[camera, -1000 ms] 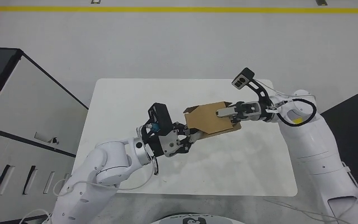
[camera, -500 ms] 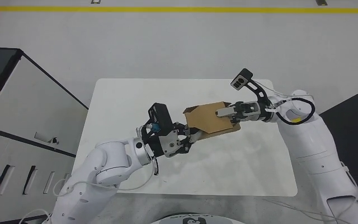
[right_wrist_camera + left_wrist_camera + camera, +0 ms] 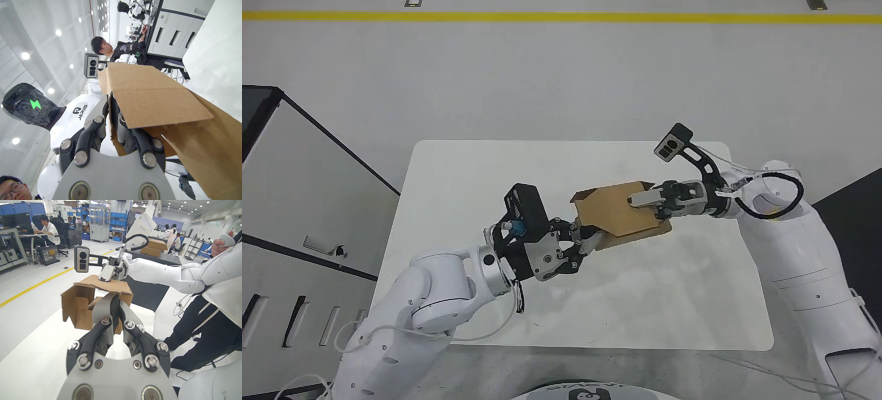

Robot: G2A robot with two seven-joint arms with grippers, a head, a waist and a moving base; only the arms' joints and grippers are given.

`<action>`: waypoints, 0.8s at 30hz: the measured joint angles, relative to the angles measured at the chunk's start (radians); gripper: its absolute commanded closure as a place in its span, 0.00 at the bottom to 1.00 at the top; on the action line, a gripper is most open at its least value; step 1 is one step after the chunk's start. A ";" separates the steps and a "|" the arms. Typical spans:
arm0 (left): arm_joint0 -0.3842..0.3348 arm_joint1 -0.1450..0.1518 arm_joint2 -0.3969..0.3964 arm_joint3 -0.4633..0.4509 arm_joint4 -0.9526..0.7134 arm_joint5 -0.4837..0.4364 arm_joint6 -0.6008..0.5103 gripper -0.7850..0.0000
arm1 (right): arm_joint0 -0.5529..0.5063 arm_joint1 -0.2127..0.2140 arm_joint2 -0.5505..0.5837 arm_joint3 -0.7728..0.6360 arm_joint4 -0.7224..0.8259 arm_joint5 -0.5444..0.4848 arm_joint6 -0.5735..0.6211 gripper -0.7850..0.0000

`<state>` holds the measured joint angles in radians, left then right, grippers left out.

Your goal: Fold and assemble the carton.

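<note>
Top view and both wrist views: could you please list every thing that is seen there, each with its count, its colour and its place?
carton: 1, brown, partly unfolded, held above the middle of the table between both arms.
table: 1, white, under the arms.
cabinet: 1, grey with a black top, on the floor to the robot's left of the table.
floor line: 1, yellow, along the floor beyond the table's far edge.
left fingers: 1 pair, silver with black pads, shut on the carton's near side.
right fingers: 1 pair, light-coloured, shut on the carton's top panel at its far side.
</note>
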<state>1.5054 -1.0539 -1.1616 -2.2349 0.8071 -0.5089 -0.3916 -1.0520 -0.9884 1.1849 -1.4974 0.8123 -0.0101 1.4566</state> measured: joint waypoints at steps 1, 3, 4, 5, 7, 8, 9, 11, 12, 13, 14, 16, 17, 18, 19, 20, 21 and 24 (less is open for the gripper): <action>0.000 0.000 0.002 0.000 0.001 0.000 0.000 1.00 | 0.000 0.000 -0.002 -0.001 0.000 0.001 -0.001 1.00; 0.000 0.000 0.007 0.000 0.003 0.000 -0.001 1.00 | -0.001 -0.002 -0.004 0.000 0.006 0.002 -0.001 1.00; -0.001 0.000 0.008 0.000 0.004 0.000 -0.001 1.00 | -0.001 -0.002 -0.005 0.003 0.013 0.004 0.000 1.00; -0.001 0.000 0.009 0.000 0.004 0.000 -0.001 1.00 | -0.002 -0.003 -0.004 0.007 0.020 0.006 0.001 1.00; -0.002 -0.001 0.005 -0.001 0.004 0.003 0.004 1.00 | -0.003 -0.004 -0.002 0.022 0.043 0.022 0.007 1.00; -0.002 0.000 0.001 -0.003 0.004 0.007 0.008 1.00 | -0.004 -0.004 -0.002 0.030 0.057 0.035 0.009 1.00; -0.001 0.000 -0.005 -0.006 0.006 0.012 0.014 1.00 | -0.005 -0.004 -0.003 0.041 0.072 0.058 0.012 1.00; 0.001 0.000 -0.015 -0.011 0.011 0.019 0.023 1.00 | -0.005 -0.006 -0.009 0.058 0.094 0.092 0.019 1.00; 0.003 0.001 -0.021 -0.013 0.013 0.022 0.028 1.00 | -0.005 -0.007 -0.014 0.069 0.108 0.113 0.023 1.00; 0.005 0.001 -0.026 -0.016 0.014 0.024 0.031 1.00 | -0.004 -0.008 -0.017 0.076 0.115 0.126 0.026 1.00; 0.007 0.001 -0.031 -0.018 0.015 0.026 0.033 1.00 | -0.002 -0.009 -0.021 0.083 0.119 0.137 0.028 1.00; 0.012 0.002 -0.043 -0.021 0.017 0.031 0.038 1.00 | 0.002 -0.010 -0.028 0.092 0.123 0.155 0.033 1.00; 0.015 0.003 -0.050 -0.021 0.021 0.038 0.041 1.00 | 0.005 -0.011 -0.028 0.093 0.125 0.153 0.035 1.00; 0.020 0.003 -0.057 -0.021 0.028 0.049 0.046 1.00 | 0.006 -0.011 -0.028 0.094 0.127 0.151 0.037 1.00; 0.023 0.003 -0.060 -0.021 0.031 0.054 0.049 1.00 | 0.006 -0.011 -0.028 0.093 0.127 0.150 0.037 1.00; 0.024 0.003 -0.061 -0.021 0.033 0.056 0.050 1.00 | 0.006 -0.011 -0.028 0.093 0.127 0.149 0.037 1.00; 0.024 0.003 -0.061 -0.021 0.033 0.057 0.050 1.00 | 0.006 -0.011 -0.028 0.093 0.127 0.149 0.037 1.00; 0.024 0.003 -0.060 -0.021 0.032 0.056 0.049 1.00 | 0.005 -0.011 -0.028 0.093 0.127 0.150 0.036 1.00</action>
<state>1.5290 -1.0510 -1.2217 -2.2560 0.8395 -0.4532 -0.3422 -1.0468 -0.9998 1.1567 -1.4048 0.9398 0.1399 1.4930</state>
